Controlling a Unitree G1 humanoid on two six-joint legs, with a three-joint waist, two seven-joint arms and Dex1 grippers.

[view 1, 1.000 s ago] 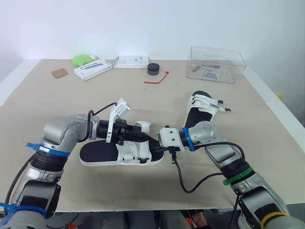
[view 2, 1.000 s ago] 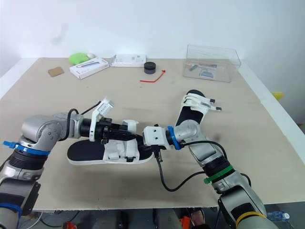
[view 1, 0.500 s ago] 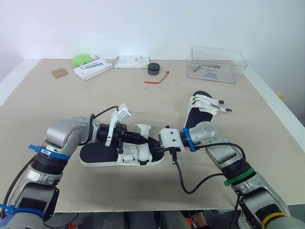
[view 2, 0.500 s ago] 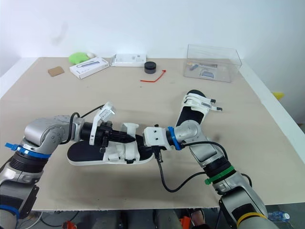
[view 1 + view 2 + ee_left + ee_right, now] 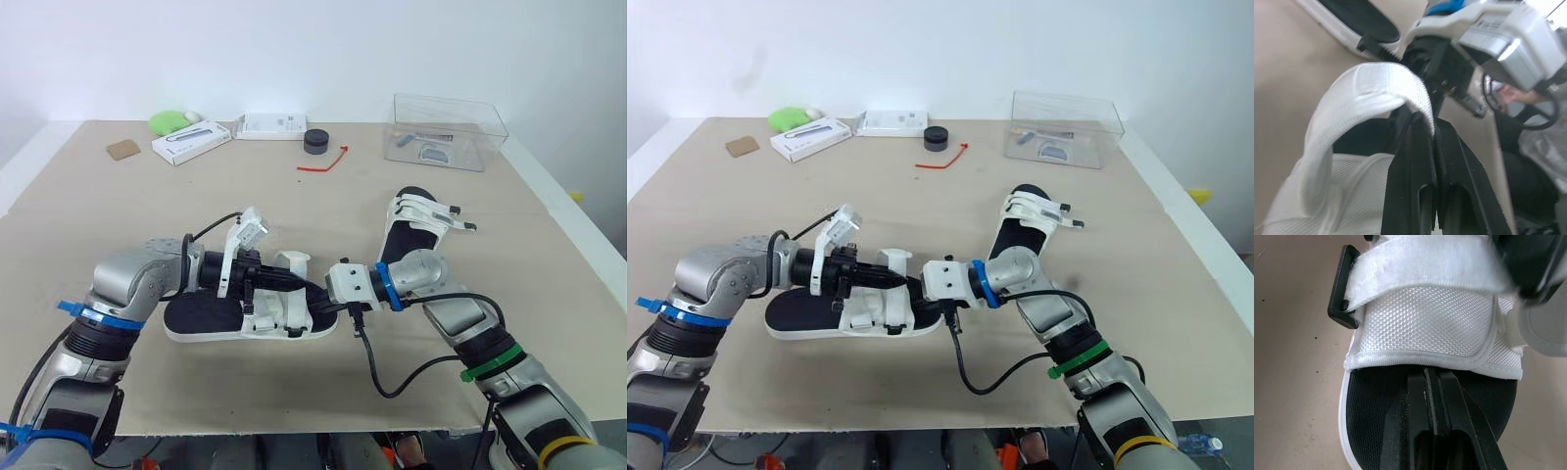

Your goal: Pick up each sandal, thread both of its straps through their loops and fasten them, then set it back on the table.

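Note:
A sandal (image 5: 211, 318) with a black sole and white straps lies on the table in front of me. My left gripper (image 5: 281, 282) hovers over its middle, shut on the looped white strap (image 5: 1371, 93), which arches up from the upper. From the other side, my right gripper (image 5: 319, 298) comes in at one end of the sandal, shut, its fingers (image 5: 1415, 396) lying flat on the black insole just under the white mesh upper (image 5: 1425, 328). A black buckle loop (image 5: 1342, 293) sits at that upper's side. A second sandal (image 5: 416, 217) lies to the right, behind my right arm.
At the table's back stand a clear plastic box (image 5: 448, 132), a black round puck (image 5: 315, 141), a red tie (image 5: 323, 162), two white boxes (image 5: 191, 143), a green object (image 5: 168, 122) and a brown card (image 5: 123, 150). A black cable (image 5: 382, 377) loops from my right wrist.
My left gripper, partly open before, has just closed on the strap. The right gripper and the sandal have stayed in place.

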